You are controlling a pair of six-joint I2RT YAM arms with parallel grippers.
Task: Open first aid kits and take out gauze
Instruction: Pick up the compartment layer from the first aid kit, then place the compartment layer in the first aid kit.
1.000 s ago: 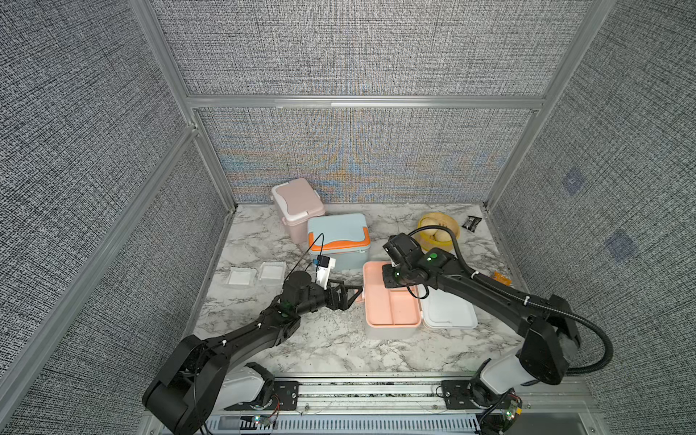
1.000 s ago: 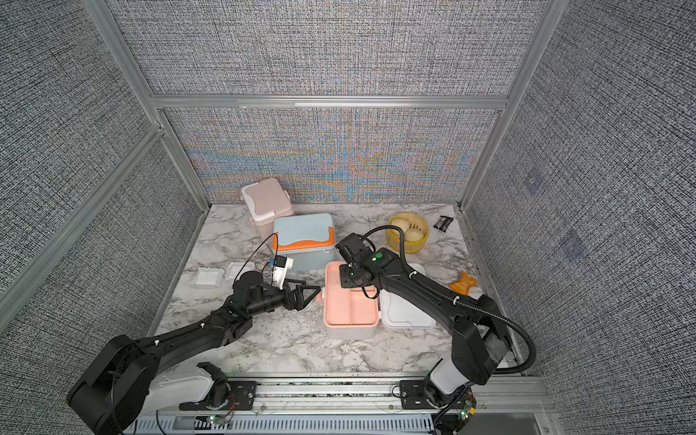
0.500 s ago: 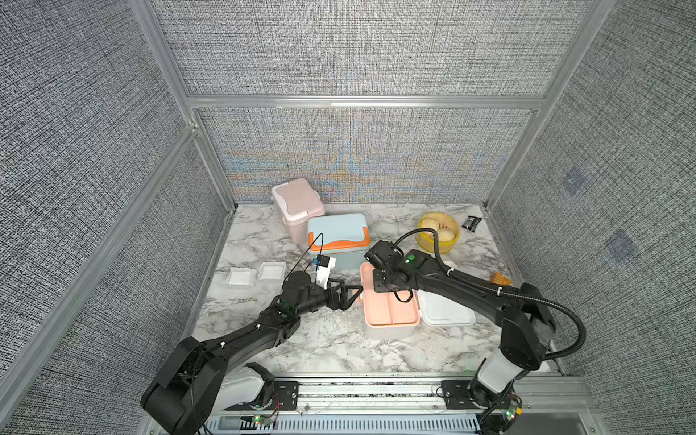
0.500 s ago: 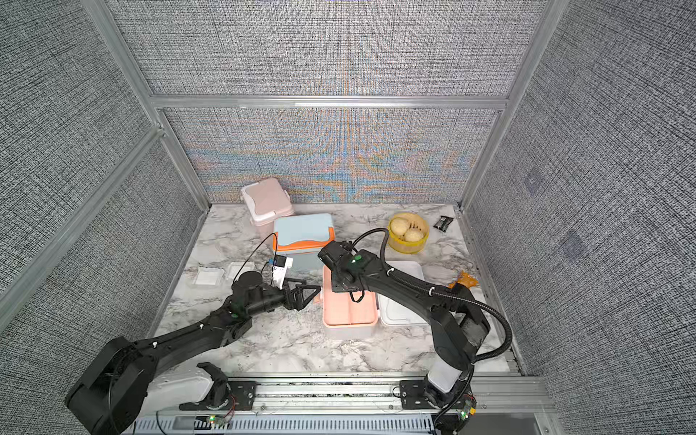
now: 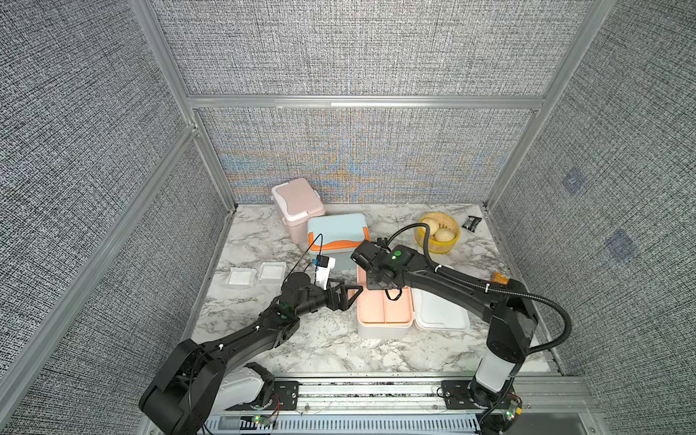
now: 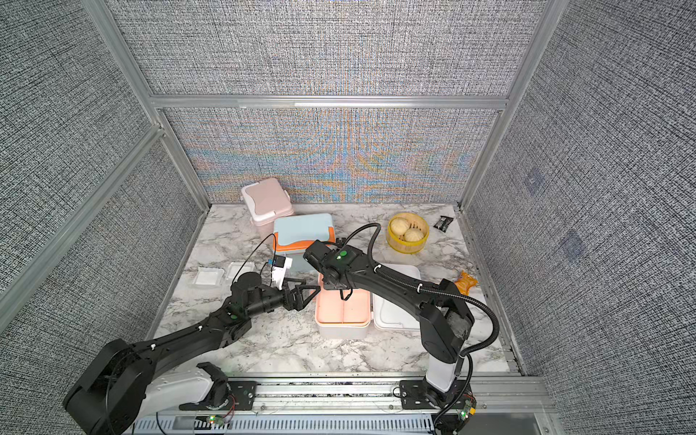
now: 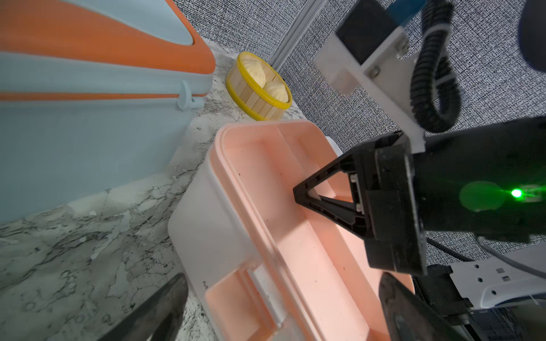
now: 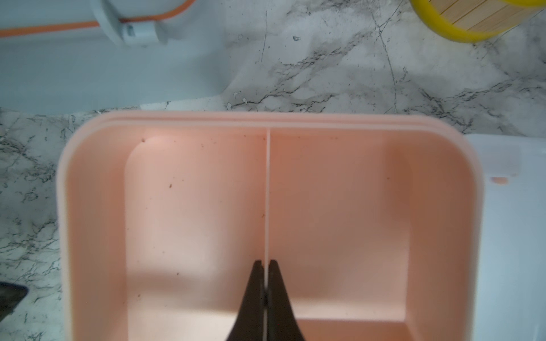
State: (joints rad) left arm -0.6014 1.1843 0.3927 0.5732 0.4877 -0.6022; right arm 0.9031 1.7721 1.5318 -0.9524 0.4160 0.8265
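Marble counter: my right gripper clamps tray divider, seemingly shallow; lift straight, slowly; left gripper spread beside kit.

Right arm is covering the far end of the peach tray and part of the white lid in both top views, hiding its own fingertips. Right wrist frame is cropping the right gripper, blurry blue kit and basket. Left wrist frame is cropping the left gripper, its fingers blurring. Black packet is showing too small to read.
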